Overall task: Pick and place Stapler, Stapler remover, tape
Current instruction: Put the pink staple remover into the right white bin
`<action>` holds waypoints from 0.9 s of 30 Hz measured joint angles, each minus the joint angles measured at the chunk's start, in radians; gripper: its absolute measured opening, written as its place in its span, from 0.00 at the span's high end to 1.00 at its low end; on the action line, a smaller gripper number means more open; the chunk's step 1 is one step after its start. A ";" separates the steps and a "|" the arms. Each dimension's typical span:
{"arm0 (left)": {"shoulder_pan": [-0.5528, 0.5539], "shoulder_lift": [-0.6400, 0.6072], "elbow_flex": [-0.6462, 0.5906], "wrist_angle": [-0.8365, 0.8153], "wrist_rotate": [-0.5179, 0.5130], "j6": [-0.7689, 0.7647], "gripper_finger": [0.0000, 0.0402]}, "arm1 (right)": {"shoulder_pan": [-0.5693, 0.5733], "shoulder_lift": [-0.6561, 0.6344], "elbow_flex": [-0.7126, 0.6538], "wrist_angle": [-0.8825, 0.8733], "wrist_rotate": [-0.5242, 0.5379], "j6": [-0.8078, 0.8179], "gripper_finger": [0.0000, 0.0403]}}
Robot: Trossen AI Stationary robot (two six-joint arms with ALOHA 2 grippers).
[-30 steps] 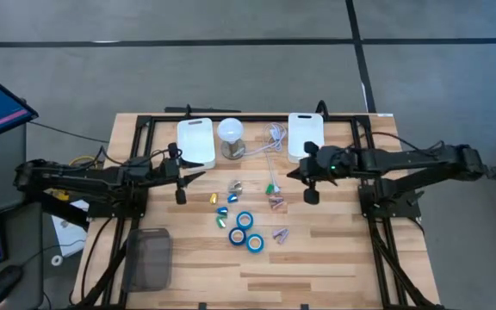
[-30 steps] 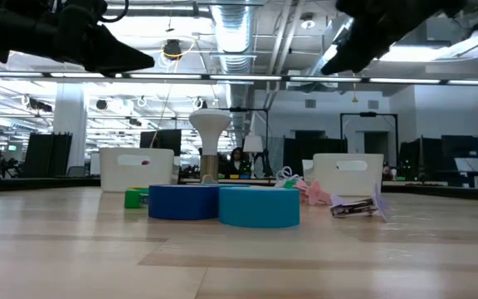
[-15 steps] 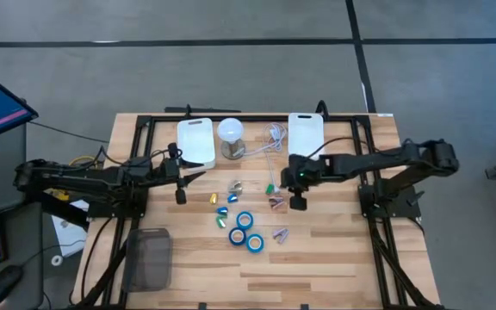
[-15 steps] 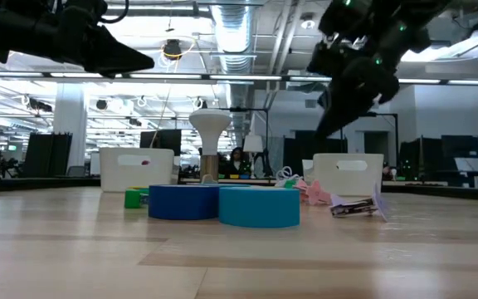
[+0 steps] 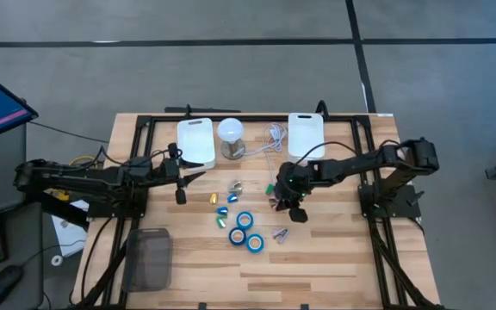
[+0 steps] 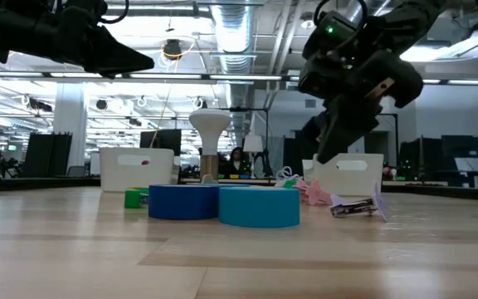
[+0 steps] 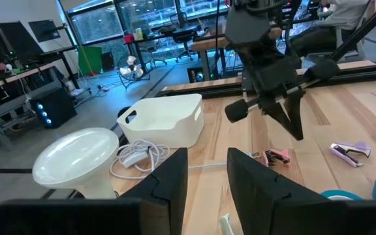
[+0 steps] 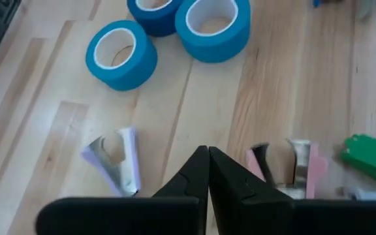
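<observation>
While its fingers are pressed together on nothing, the right gripper hangs above the table, just over a pink staple remover. Three blue tape rolls lie close by. At the table's left side, the left gripper waits, fingers slightly apart, holding nothing.

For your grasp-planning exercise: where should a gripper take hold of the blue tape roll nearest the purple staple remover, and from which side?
Probably from straight above, fingers across the outer wall of the tape roll. It lies flat with its hole facing up, close to the other two rolls, so its wall looks free on the side away from them.
</observation>
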 joint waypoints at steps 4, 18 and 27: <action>0.000 0.000 0.000 0.000 0.000 0.000 0.75 | -0.001 0.020 0.000 0.021 0.001 0.000 0.91; 0.000 0.000 0.000 -0.001 0.000 0.000 0.75 | 0.006 0.022 0.000 0.008 0.096 -0.023 0.68; 0.000 0.000 0.000 -0.001 0.000 0.000 0.75 | 0.006 0.022 0.000 -0.016 0.138 -0.025 0.65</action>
